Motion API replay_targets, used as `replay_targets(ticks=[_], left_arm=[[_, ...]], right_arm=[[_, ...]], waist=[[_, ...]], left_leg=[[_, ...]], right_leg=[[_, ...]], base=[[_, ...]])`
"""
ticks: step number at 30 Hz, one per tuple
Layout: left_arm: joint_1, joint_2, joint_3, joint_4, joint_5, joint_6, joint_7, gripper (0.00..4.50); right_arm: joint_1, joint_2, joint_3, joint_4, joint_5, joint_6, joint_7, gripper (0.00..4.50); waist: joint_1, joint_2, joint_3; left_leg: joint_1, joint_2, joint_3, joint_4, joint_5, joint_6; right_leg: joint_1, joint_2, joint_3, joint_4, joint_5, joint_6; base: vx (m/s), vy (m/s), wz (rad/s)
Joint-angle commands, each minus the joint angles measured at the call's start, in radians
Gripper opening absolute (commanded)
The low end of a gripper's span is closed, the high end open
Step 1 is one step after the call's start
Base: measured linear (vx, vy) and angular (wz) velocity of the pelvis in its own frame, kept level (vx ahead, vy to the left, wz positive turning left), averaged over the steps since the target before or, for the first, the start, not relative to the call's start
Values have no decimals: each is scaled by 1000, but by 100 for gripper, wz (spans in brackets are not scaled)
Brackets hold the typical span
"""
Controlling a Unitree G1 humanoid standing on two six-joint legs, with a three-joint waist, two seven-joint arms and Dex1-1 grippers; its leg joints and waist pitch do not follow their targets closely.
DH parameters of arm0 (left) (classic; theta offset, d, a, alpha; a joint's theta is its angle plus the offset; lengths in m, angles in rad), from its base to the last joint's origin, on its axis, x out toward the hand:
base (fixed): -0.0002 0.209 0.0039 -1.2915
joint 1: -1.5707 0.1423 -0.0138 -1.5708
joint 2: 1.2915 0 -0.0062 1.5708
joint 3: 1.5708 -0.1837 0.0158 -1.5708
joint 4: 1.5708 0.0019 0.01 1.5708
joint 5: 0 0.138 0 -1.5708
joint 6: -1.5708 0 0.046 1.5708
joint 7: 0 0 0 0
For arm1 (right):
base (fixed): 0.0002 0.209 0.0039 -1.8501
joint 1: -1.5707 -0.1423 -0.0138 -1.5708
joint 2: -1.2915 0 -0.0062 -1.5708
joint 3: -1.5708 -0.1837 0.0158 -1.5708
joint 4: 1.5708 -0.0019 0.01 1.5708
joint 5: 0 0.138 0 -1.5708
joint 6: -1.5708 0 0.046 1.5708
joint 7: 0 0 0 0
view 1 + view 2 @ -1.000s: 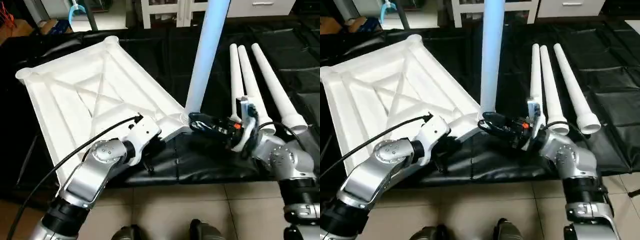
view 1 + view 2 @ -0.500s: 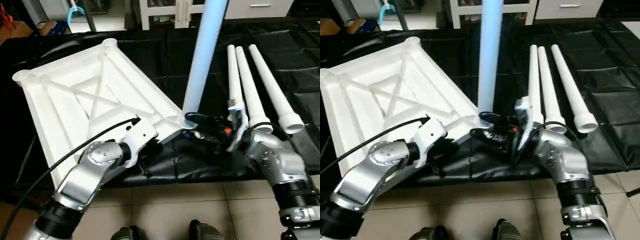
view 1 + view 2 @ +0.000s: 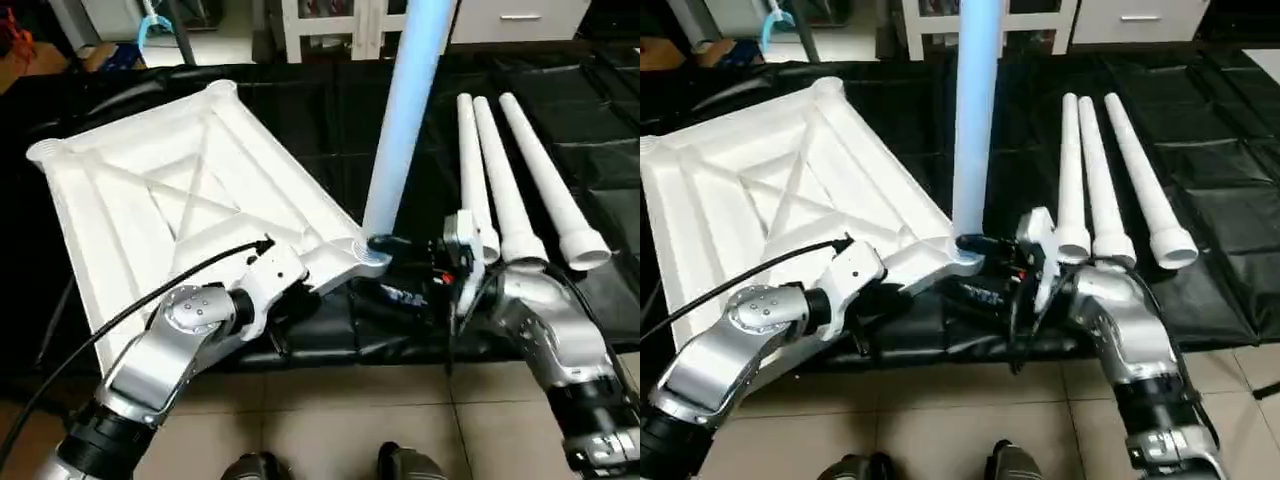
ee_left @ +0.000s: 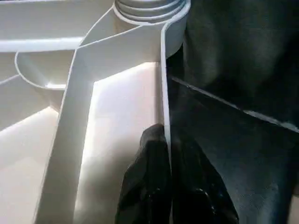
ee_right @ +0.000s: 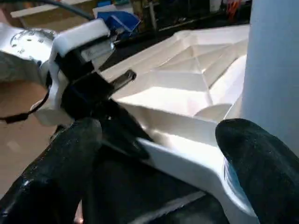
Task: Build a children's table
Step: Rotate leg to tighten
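The white tabletop [image 3: 180, 190] lies upside down on a black mat, its X-ribs facing up. One white leg [image 3: 405, 110] stands upright in the near right corner socket [image 3: 365, 252]. Three more legs [image 3: 500, 170] lie side by side on the mat to the right. My left gripper [image 4: 167, 140] is shut on the tabletop's near edge wall, a little way from that socket. My right gripper [image 3: 385, 270] is open at the corner. One of its fingers [image 5: 252, 158] rests beside the upright leg's base, and the other sits lower, in front of the rim.
The black mat [image 3: 600, 120] covers a table under the parts, with tan floor tiles [image 3: 330, 420] below near my feet. White furniture [image 3: 330, 25] stands at the back. A black cable [image 3: 130, 315] runs along my left forearm.
My right wrist has rolled and the arm has drawn closer to me, its fingers still open at the leg's base. My left gripper keeps its hold on the rim.
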Motion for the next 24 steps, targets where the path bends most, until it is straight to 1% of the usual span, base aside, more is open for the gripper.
replay_targets(ticks=[1, 3, 4, 6, 7, 9, 12, 14, 15, 16, 18, 19, 20, 21, 22, 23, 24], left_arm=[[21, 14, -44, 27, -17, 2, -59, 0], [18, 23, -45, 48, -19, -14, -78, 0], [17, 27, -48, 52, -20, -20, -86, 0], [17, 28, -51, 52, -24, -27, -94, 0], [17, 27, -53, 54, -26, -32, -98, 0], [16, 28, -58, 55, -24, -40, -101, 0], [17, 22, -63, 57, -26, -45, -105, 0], [19, 16, -69, 63, -23, -52, -116, 0], [19, 16, -76, 58, -26, -54, -126, 0], [20, 17, -82, 55, -29, -57, -133, 0], [21, 16, -91, 48, -33, -60, -141, 0], [20, 16, -93, 46, -34, -60, -143, 0], [19, 14, -97, 43, -35, -59, -146, 0], [15, 10, -100, 43, -35, -59, -149, 0], [14, 9, -100, 44, -34, -59, -148, 0], [11, 5, -100, 49, -32, -60, -146, 0], [9, 3, -100, 53, -31, -62, -145, 0]], right_arm=[[20, -33, -4, -7, -2, 33, 12, 447], [25, -92, -6, 0, -6, 57, 57, 447], [19, -113, -14, 12, -11, 61, 64, 447], [8, -133, -31, 27, -16, 61, 60, 447], [-1, -147, -42, 36, -17, 61, 58, 447], [-12, -150, -57, 53, -30, 35, 35, 447], [-24, -158, -71, 67, -31, 28, 16, 447], [-41, -159, -85, 93, -41, 9, -34, 447], [-49, -145, -84, 106, -51, -9, -59, 447], [-54, -135, -79, 111, -56, -20, -69, 447], [-53, -119, -64, 110, -63, -33, -71, 447], [-52, -114, -59, 111, -68, -37, -71, 447], [-53, -104, -46, 116, -84, -52, -75, 447], [-62, -85, -18, 138, -127, -94, -87, 447], [-64, -81, -13, 142, -134, -102, -89, 447], [-72, -69, 4, 154, -155, -125, -92, 447], [-81, -58, 15, 160, -158, -135, -90, 447]], waist=[[7, -5, -80], [11, -2, -80], [17, -3, -80], [19, -4, -81], [18, -4, -81], [18, -5, -82], [17, -7, -83], [17, -6, -83], [18, -3, -85], [18, -4, -85], [18, -3, -87], [19, -2, -85], [19, -2, -86], [20, 1, -85], [18, 1, -84], [19, 2, -84], [18, 1, -84]], left_leg=[[21, 26, -9, -62, -176, 120], [20, 25, -9, -62, -180, 121], [23, 25, -8, -61, -183, 119], [21, 25, -9, -61, -181, 119], [17, 24, -9, -61, -178, 118], [18, 24, -9, -60, -173, 117], [17, 24, -9, -59, -166, 123], [17, 23, -8, -57, -164, 127], [19, 23, -8, -57, -161, 127], [20, 23, -7, -56, -159, 127], [17, 23, -7, -55, -153, 133], [16, 23, -7, -56, -155, 136], [17, 23, -7, -56, -158, 136], [17, 24, -8, -57, -165, 132], [15, 23, -7, -57, -169, 128], [18, 24, -8, -58, -176, 123], [18, 24, -7, -59, -184, 118]], right_leg=[[57, -29, 24, -56, -191, -270], [58, -28, 23, -57, -201, -268], [57, -29, 24, -56, -201, -267], [58, -30, 24, -56, -203, -267], [60, -32, 24, -56, -216, -265], [58, -32, 24, -58, -220, -264], [59, -31, 23, -56, -218, -264], [57, -31, 22, -58, -232, -259], [56, -31, 22, -58, -235, -256], [55, -31, 23, -59, -233, -255], [56, -30, 21, -56, -219, -258], [55, -30, 21, -56, -218, -257], [55, -30, 21, -56, -221, -256], [53, -30, 20, -57, -232, -255], [54, -30, 20, -57, -238, -254], [53, -30, 20, -58, -246, -250], [52, -29, 20, -60, -253, -249]], base=[[0, 0, 0], [0, 0, 0], [0, 0, 0], [0, 0, 0], [0, 0, 0], [0, 0, 0], [0, 0, 0], [0, 0, 0], [0, 0, 0], [0, 0, 0], [0, 0, 0], [0, 0, 0], [0, 0, 0], [0, 0, 0], [0, 0, 0], [0, 0, 0], [0, 0, 0]])
